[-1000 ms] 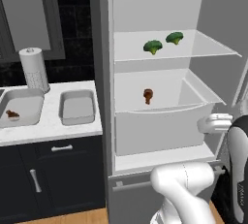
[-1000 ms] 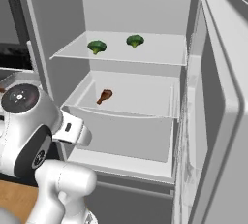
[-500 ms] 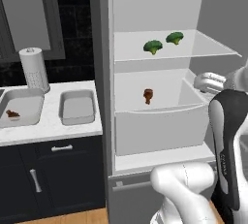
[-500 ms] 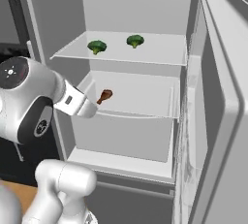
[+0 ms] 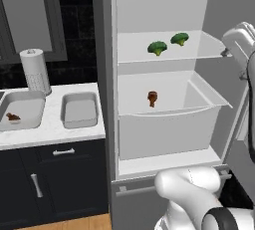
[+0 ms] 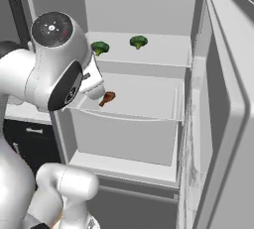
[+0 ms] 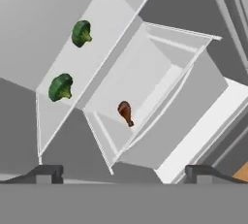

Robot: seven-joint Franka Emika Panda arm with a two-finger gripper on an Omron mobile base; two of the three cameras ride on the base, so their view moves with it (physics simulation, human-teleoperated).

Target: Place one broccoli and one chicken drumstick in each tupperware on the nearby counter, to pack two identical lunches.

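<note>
Two bright-green broccoli florets sit on the fridge's upper shelf, set apart from each other: the left broccoli (image 5: 157, 48) nearer the shelf's front edge, the right broccoli (image 5: 180, 38) a little further back. Below them, one reddish-brown chicken drumstick (image 5: 152, 97) lies inside the pulled-out white drawer, its bulbous end uppermost in the left base view. A second chicken drumstick (image 5: 12, 118) rests in the left tupperware (image 5: 30, 103), a shallow light-grey tray on the white marbled surface (image 5: 55, 135). The right tupperware (image 5: 79, 109), just beside it, holds nothing.
</note>
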